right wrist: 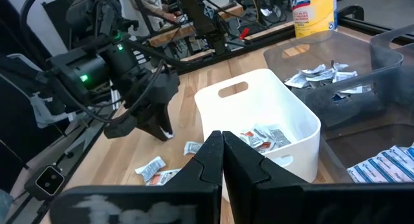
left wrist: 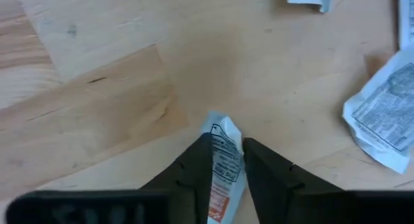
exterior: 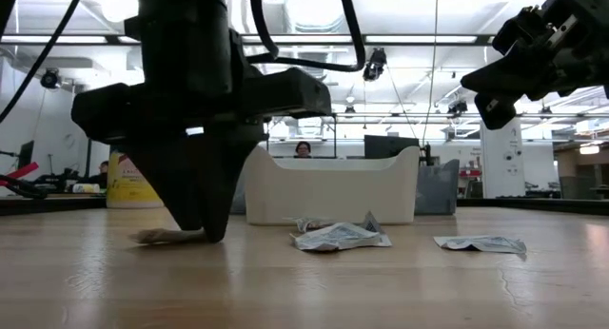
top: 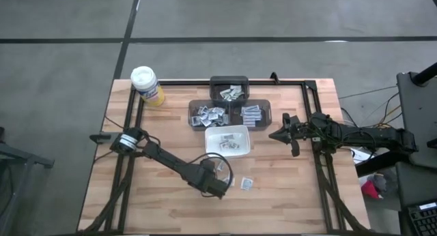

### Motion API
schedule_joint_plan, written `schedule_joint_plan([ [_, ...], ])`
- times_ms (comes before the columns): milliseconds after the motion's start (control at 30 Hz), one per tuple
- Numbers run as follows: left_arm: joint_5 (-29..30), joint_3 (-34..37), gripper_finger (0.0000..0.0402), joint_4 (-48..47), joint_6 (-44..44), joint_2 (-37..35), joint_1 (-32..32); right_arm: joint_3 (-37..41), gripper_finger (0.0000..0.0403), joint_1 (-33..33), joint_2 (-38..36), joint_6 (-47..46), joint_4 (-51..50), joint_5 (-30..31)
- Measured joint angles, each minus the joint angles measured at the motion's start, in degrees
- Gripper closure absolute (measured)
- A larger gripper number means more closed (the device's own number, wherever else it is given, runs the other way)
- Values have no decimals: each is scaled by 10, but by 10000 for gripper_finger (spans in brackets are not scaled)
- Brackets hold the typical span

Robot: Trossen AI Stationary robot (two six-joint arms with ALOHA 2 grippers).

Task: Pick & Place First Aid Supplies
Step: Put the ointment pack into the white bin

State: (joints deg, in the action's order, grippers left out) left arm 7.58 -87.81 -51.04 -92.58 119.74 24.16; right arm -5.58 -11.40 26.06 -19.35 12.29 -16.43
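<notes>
**Left arm pinching a packet down on the table**

The left gripper (left wrist: 225, 160) is down at the wooden table (top: 287, 202), its two fingers closed in narrow around a small packet (left wrist: 223, 153) with reddish print, which sticks up between them. Three more packets lie loose just beside it. The white dish (top: 229, 140) nearby has a few packets inside. The right gripper (right wrist: 223, 153) hangs in the air off to the dish's right, jaws pressed fully together, holding nothing.
</notes>
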Motion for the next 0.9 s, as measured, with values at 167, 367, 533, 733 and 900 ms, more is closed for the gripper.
schedule_joint_plan([
  [167, 3, -3, 346, 3, 18, 0, 0, 0, 394, 0, 0, -1, 0, 0],
  [367, -1, -13, 393, 4, 61, -1, 0, 0, 394, 0, 0, -1, 0, 0],
  [533, -2, -26, 396, 3, 119, -11, 0, 0, 394, 0, 0, -1, 0, 0],
  [733, 2, -34, 399, 1, 225, -39, 0, 0, 394, 0, 0, -1, 0, 0],
  [900, 57, -37, 400, 3, 321, -86, 0, 0, 394, 0, 0, -1, 0, 0],
])
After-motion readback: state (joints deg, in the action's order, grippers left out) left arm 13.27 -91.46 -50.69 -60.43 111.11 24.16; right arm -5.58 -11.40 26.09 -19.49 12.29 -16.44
